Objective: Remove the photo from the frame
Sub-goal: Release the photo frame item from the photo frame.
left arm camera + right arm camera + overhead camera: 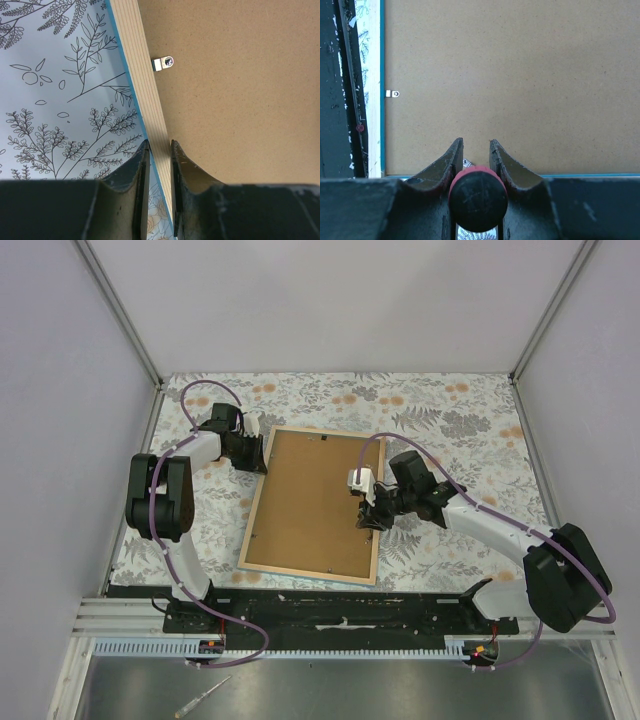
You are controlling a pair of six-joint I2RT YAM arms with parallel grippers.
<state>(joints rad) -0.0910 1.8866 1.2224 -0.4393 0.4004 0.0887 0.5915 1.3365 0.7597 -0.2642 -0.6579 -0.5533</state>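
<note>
Plain pale-grey panel walls (330, 300) and slim aluminium corner posts (120, 310) enclose a table under a white floral-patterned cloth (450, 410), evenly lit.

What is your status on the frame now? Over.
Left gripper clamped on the frame, left rail. Right gripper holding a round black handle at right rail. Frame face down, backing board in, metal clip over its edge; photo not visible.

The floral-covered table (450, 410) carries 1 frame (308, 574), back side up.
</note>
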